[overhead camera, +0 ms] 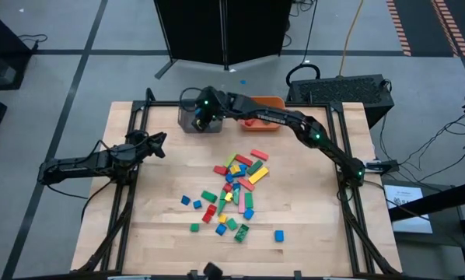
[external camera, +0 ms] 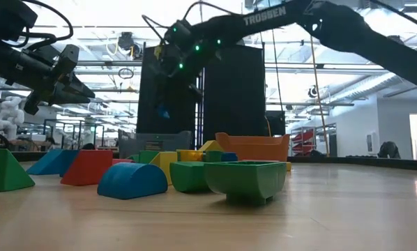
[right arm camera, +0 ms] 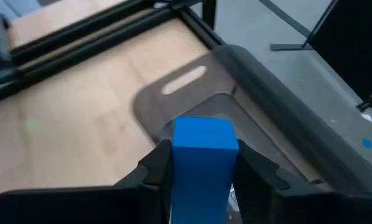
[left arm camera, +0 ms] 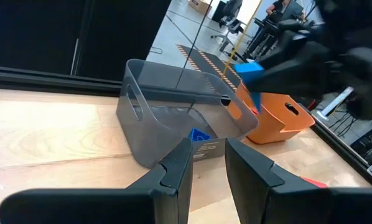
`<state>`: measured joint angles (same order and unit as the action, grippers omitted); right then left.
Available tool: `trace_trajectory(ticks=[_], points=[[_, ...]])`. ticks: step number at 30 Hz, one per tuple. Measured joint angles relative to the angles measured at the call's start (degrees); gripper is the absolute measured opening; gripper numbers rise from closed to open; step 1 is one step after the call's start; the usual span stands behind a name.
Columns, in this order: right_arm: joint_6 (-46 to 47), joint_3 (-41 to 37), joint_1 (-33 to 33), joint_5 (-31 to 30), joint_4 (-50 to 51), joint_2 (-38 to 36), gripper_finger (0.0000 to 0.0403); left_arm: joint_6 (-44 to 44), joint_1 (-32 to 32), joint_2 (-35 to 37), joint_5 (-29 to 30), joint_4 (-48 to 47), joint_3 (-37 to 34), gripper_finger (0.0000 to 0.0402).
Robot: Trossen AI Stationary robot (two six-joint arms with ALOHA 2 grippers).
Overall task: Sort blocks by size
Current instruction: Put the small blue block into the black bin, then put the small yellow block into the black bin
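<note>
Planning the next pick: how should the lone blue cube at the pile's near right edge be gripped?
Come straight down on the blue cube and close the end effector across two opposite side faces. It sits alone on the table, apart from the pile, so its sides look free.

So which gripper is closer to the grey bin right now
The right. The right gripper hangs directly over the grey bin, shut on a blue block. The left gripper waits off to the bin's side over bare table, fingers open.

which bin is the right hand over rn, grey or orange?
The grey bin. The right hand, shut on a blue block, hangs above its open top; the orange bin sits beside it, nearer the right arm's base.
</note>
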<state>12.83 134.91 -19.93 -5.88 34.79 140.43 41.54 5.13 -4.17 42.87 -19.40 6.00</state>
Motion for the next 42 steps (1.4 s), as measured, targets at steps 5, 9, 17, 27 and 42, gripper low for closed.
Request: trace_trajectory(ticks=[5, 9, 17, 27, 42], points=[[-1.57, -0.07, -1.48, -0.04, 0.1, 0.26, 0.0183, 0.02, 0.01, 0.01, 0.0, 0.0, 0.0, 0.0095], [-1.98, -0.07, -1.87, -0.06, 0.3, 0.26, 0.0295, 0.02, 0.0, 0.01, -0.02, 0.0, 0.0, 0.0095], [-2.01, -0.04, -0.92, 7.46, 6.76, -0.2, 0.032, 0.03, -0.01, 0.01, -0.03, 0.0, 0.0, 0.0095], [-29.36, -0.37, 8.68, 19.83, 49.87, -2.21, 0.0291, 0.02, 0.0, -0.01, -0.9, 0.02, 0.0, 0.0095], [-32.71, -0.96, 14.02, 14.66, 41.07, -2.17, 0.029, -0.18, -0.01, -0.01, -2.01, 0.0, 0.0, 0.0095]])
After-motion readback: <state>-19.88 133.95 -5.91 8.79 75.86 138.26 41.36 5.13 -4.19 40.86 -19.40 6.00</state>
